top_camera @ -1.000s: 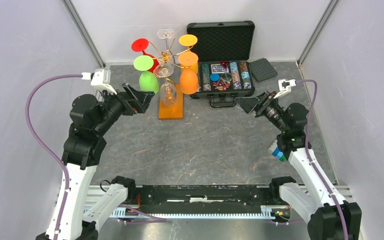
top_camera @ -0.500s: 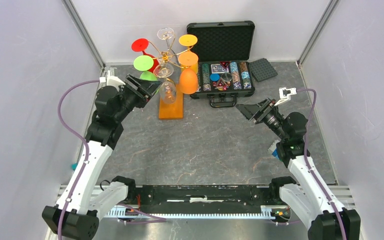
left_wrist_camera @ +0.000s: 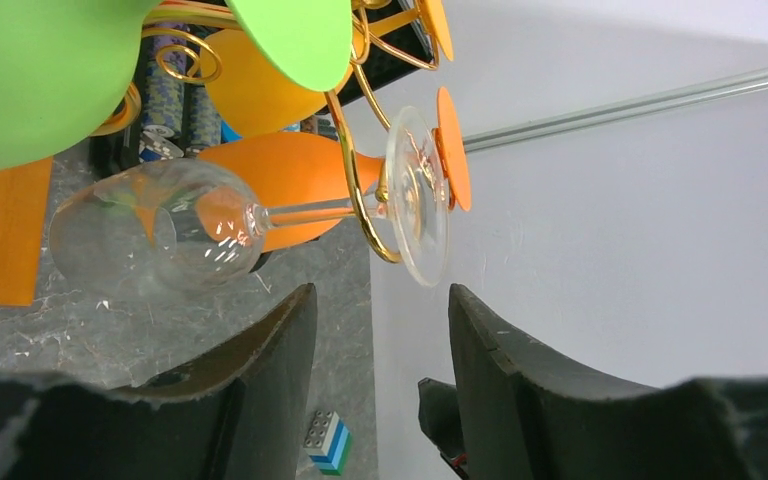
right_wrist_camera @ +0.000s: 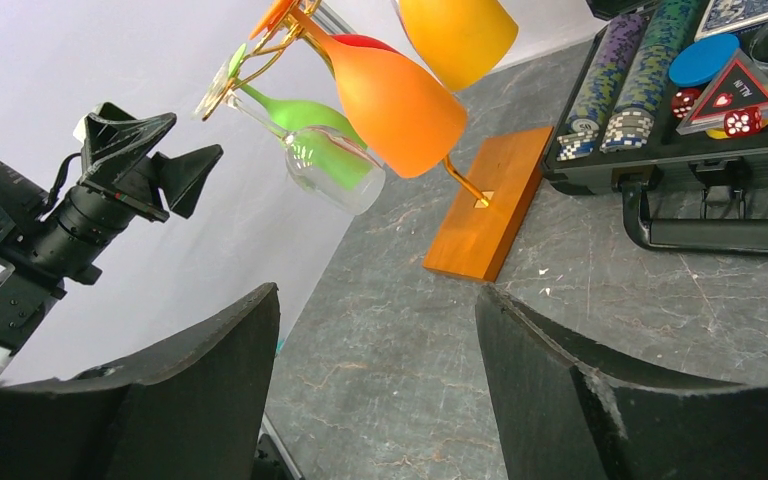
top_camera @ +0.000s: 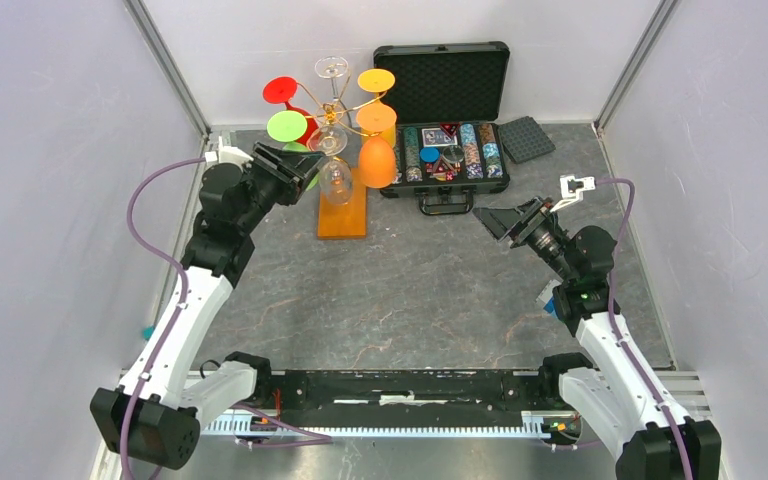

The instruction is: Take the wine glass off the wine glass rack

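Observation:
The wine glass rack [top_camera: 343, 215] of golden wire on an orange wooden base stands at the back, left of centre. Green [top_camera: 287, 126], red, orange [top_camera: 378, 160] and clear glasses hang on it upside down. A clear wine glass [top_camera: 336, 184] hangs at the front; in the left wrist view [left_wrist_camera: 150, 235] its stem sits in a gold hook. My left gripper [top_camera: 305, 170] is open and empty, just left of that clear glass, its fingers [left_wrist_camera: 270, 360] short of the stem. My right gripper [top_camera: 492, 215] is open and empty, well right of the rack [right_wrist_camera: 480, 205].
An open black case [top_camera: 450, 140] of poker chips stands right of the rack, with a dark foam pad [top_camera: 526, 138] beside it. A small blue and white brick block [top_camera: 556, 305] lies near the right arm. White walls close in left, back and right.
My left arm has moved a little closer to the rack, and the gripper now sits beside the clear glass. My right gripper has drawn back a little.

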### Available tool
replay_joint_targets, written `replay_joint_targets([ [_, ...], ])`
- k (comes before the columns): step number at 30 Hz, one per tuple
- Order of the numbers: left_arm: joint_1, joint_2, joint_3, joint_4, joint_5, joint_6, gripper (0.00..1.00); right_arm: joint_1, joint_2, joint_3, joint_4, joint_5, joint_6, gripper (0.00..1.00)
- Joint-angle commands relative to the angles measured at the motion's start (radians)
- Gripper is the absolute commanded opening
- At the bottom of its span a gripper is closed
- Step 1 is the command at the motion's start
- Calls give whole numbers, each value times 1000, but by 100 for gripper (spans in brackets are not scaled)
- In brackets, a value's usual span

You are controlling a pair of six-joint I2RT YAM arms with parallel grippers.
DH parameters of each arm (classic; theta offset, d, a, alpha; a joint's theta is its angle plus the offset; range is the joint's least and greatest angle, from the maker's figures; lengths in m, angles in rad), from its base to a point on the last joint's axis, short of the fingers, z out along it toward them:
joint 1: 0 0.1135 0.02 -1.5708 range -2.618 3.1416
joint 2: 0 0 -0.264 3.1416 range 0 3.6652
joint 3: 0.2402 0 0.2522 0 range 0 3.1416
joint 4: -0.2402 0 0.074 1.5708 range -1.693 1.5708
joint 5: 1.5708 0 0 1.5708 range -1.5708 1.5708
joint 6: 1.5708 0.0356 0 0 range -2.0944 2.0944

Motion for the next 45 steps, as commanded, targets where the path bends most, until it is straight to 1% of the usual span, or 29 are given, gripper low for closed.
replay_joint_targets([
  [1,4,26,55,54,-32,-43,54,5,-1,-11,42,9,5,77],
  [6,4,64,77,73,-19,-62,45,5,-5,-16,34,12,2,76],
  [12,4,77,83,73,-35,-78,41,4,-13,-26,30,18,-1,76],
  [16,4,81,86,72,-54,-98,31,4,-17,-27,25,27,-2,76],
  [18,5,83,86,103,-53,-108,27,4,-19,-26,22,35,-5,76],
  [24,6,69,89,93,-64,-116,24,5,-22,-25,15,43,-10,76],
  [27,4,62,96,82,-62,-117,18,4,-26,-29,7,46,-8,76],
  [29,5,56,102,52,-58,-114,19,5,-28,-32,5,50,-8,76],
  [32,5,44,105,21,-61,-108,32,5,-31,-37,2,55,-8,76],
  [34,6,41,104,7,-62,-106,36,4,-32,-40,0,57,-6,75],
  [42,5,37,103,-23,-55,-103,37,4,-32,-45,-3,66,-7,76],
  [45,5,39,100,-16,-45,-113,32,4,-31,-47,-2,69,-7,75],
])
